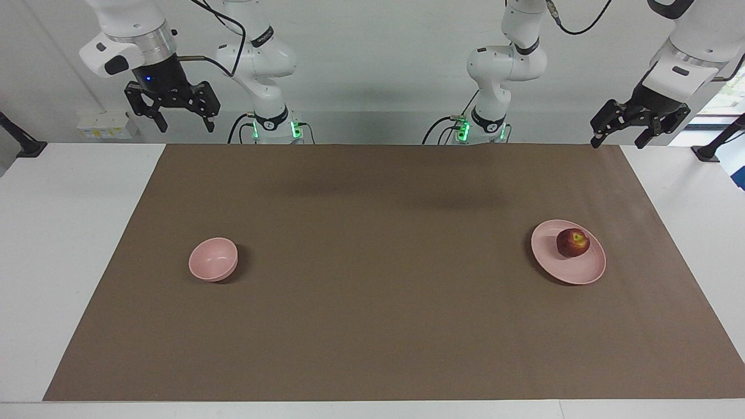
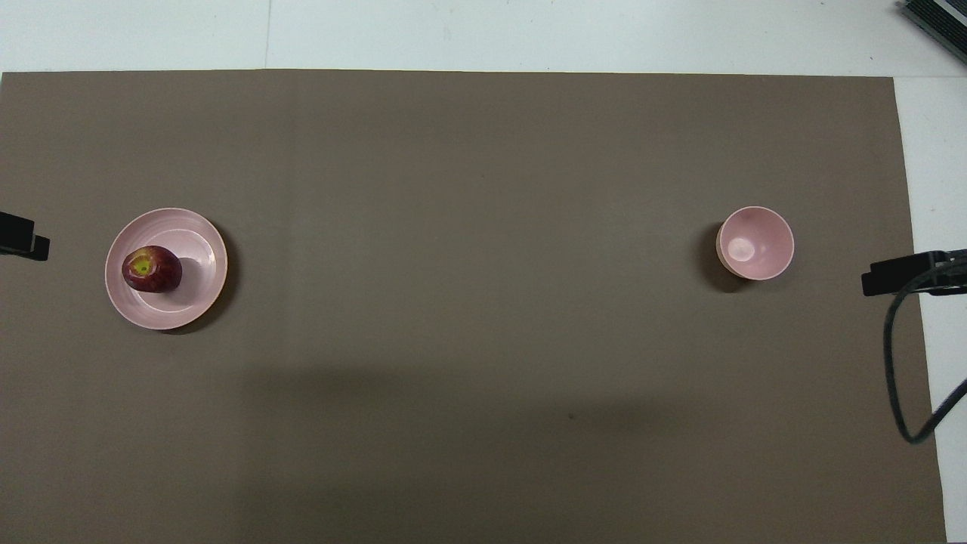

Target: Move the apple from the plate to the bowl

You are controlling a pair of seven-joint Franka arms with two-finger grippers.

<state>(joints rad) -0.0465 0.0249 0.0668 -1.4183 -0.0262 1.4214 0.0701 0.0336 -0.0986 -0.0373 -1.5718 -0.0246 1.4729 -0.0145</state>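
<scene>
Here, your apple [image 1: 573, 242] sits on the plate [image 1: 567, 267], toward its 9 o'clock rim in the overhead view, at the left arm's end of the counter [image 1: 372, 326]. The bowl [image 1: 213, 259] stands well apart, at the right arm's end. Both grippers hang high by their bases: the left gripper [image 1: 621, 135] and right gripper [image 1: 185, 123] each show jaws spread, gripping nothing. Expect the apple to be firm, smooth, fairly light and prone to rolling. You'd best take it across its widest middle, stem upward, with 2 jaws squarely on its rounded sides.
</scene>
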